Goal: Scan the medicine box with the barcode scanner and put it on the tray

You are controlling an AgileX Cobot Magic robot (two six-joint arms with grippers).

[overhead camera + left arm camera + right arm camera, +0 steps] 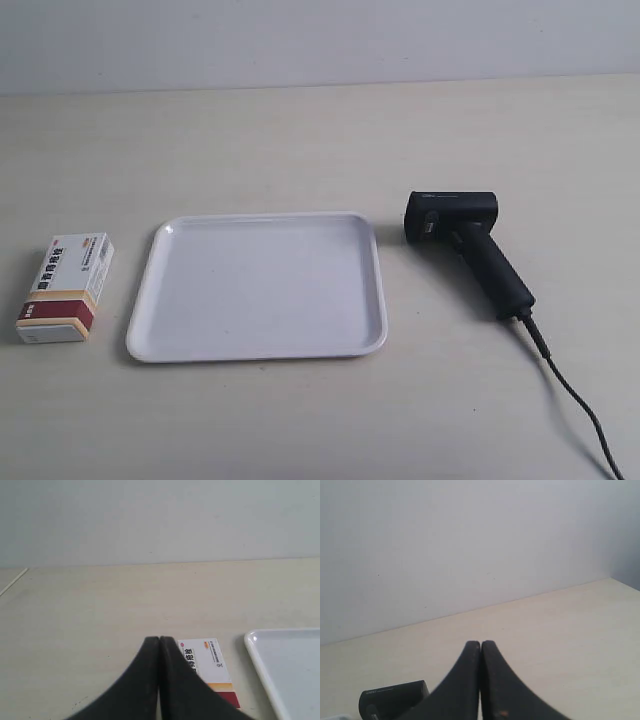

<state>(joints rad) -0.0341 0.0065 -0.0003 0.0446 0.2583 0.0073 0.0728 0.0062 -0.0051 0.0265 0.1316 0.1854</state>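
The medicine box (66, 287) lies flat on the table left of the tray (258, 286), white with a red and tan band at its near end. The black barcode scanner (465, 245) lies on its side right of the tray, its cable (570, 395) trailing toward the front right. No arm shows in the exterior view. My left gripper (159, 639) is shut with nothing in it; the medicine box (212, 669) lies just beyond, partly hidden by one finger, beside the tray's rim (260, 665). My right gripper (480, 643) is shut and empty, with the scanner's head (395, 698) beside it.
The pale wooden table (300, 140) runs back to a plain white wall (320, 40). A table edge (14, 581) shows in the left wrist view.
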